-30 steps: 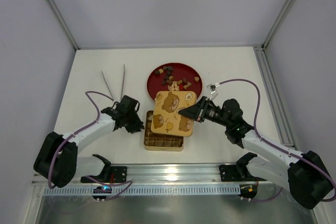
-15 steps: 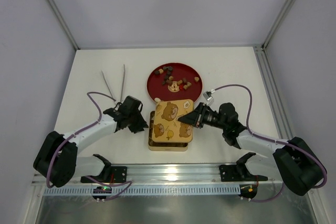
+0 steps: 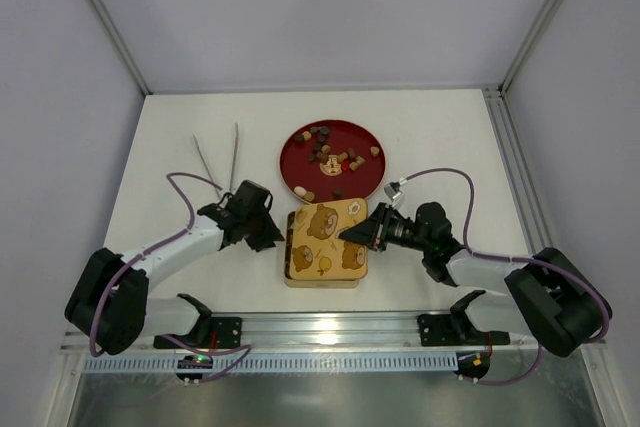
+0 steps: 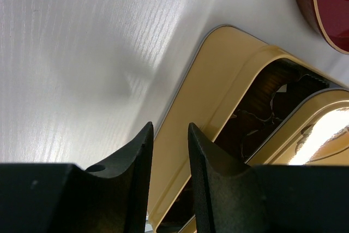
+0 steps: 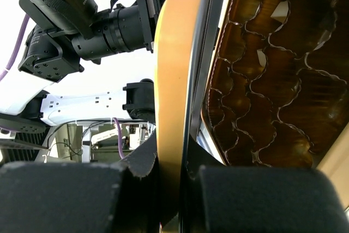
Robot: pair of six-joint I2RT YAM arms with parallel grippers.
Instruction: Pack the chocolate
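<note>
The chocolate (image 3: 330, 155), several small brown, tan and cream pieces, lies on the round red plate (image 3: 360, 137). In front of it stands the gold box (image 3: 320, 280). The bear-printed lid (image 3: 325, 239) is tilted over the box, its right edge raised. My right gripper (image 3: 356, 232) is shut on the lid's right edge (image 5: 172, 135). Beside that edge the box's brown moulded tray (image 5: 272, 80) shows, and I see no pieces in its cavities. My left gripper (image 3: 270, 238) is at the box's left wall (image 4: 218, 80). Its fingers (image 4: 143, 151) stand a narrow gap apart and hold nothing.
Two metal tongs (image 3: 220, 157) lie on the white table at the back left. The red plate's rim (image 4: 322, 15) shows just beyond the box in the left wrist view. Frame posts and side walls enclose the table.
My right gripper has moved toward the near edge and lowered the tilted lid until it nearly covers the box. My left gripper has stayed beside the box.
</note>
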